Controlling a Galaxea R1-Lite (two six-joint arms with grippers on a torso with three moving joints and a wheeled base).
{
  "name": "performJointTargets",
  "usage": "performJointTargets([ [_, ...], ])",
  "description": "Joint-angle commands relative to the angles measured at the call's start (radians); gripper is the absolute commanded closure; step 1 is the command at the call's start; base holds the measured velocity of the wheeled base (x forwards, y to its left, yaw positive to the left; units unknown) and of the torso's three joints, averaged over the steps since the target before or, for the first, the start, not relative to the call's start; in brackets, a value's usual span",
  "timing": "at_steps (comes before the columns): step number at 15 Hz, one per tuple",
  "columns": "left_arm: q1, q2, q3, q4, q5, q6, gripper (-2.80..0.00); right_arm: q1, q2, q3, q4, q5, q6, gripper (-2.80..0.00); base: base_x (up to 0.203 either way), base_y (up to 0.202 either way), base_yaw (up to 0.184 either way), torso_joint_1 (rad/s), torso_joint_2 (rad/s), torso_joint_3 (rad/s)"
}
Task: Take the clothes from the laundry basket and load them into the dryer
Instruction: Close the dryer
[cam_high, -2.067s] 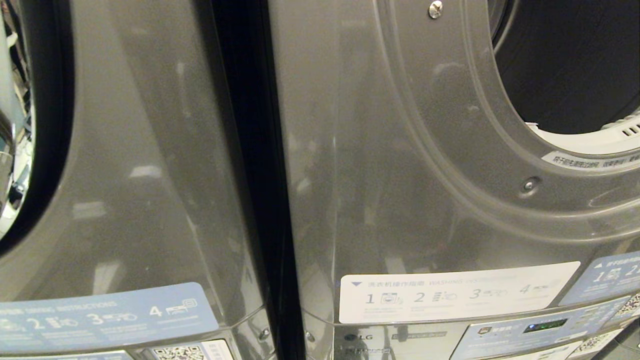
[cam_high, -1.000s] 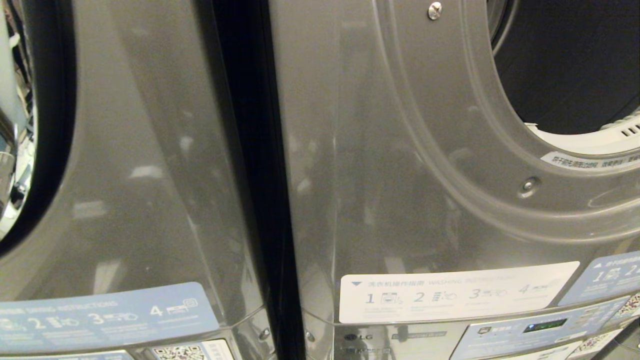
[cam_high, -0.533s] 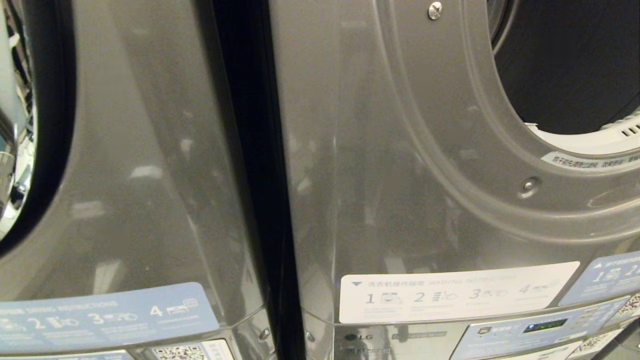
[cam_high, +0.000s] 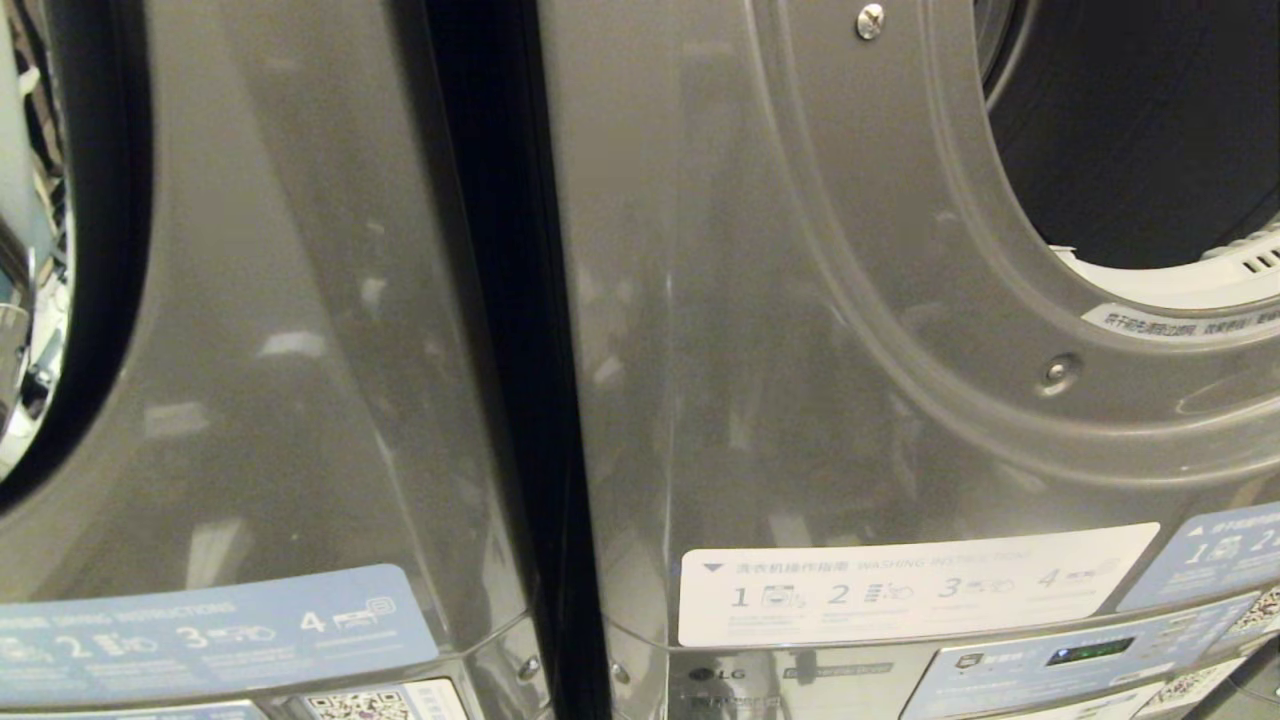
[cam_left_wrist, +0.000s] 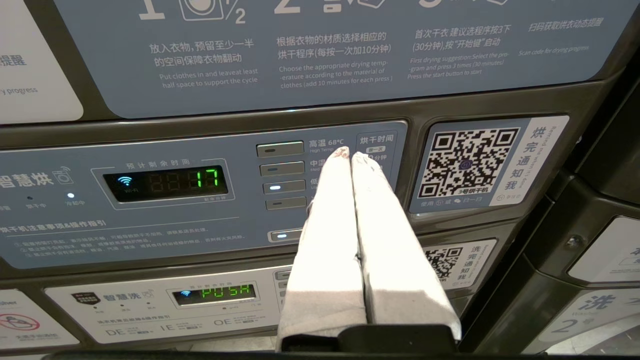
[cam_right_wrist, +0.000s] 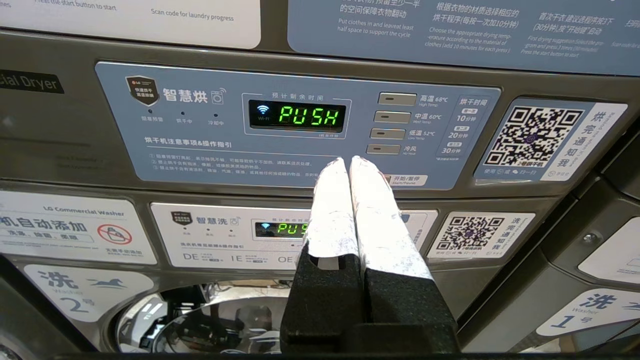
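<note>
With both grippers clenched empty, left gripper (cam_left_wrist: 348, 154) and right gripper (cam_right_wrist: 346, 161) sat just before the control panels below the dryer (cam_high: 1000, 400). Dryer door was open, but clothes and basket were out of view; risk was bumping a button.

Very little differs in the head view. On the glossy grey front of the dryer (cam_high: 760, 300), the faint dark reflection left of the open drum mouth now sits lower than two seconds ago, when a dim shape showed higher up beside the opening's rim. At the far left, the glints in the chrome door edge (cam_high: 15, 330) of the neighbouring machine (cam_high: 300, 300) have shifted slightly.
</note>
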Motion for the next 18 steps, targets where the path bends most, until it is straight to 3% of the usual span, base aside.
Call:
performJointTargets([
  [1,0.000,0.000,0.000,0.000,0.001,0.000,0.00,0.000,0.001,0.000,0.001,0.000,-0.003,0.00,0.000,0.000,0.000,0.000,0.00,0.000],
  [18,0.000,0.000,0.000,-0.002,0.001,-0.013,0.00,0.000,0.000,0.006,-0.015,0.000,0.005,0.00,0.000,0.000,0.000,0.000,0.00,0.000],
])
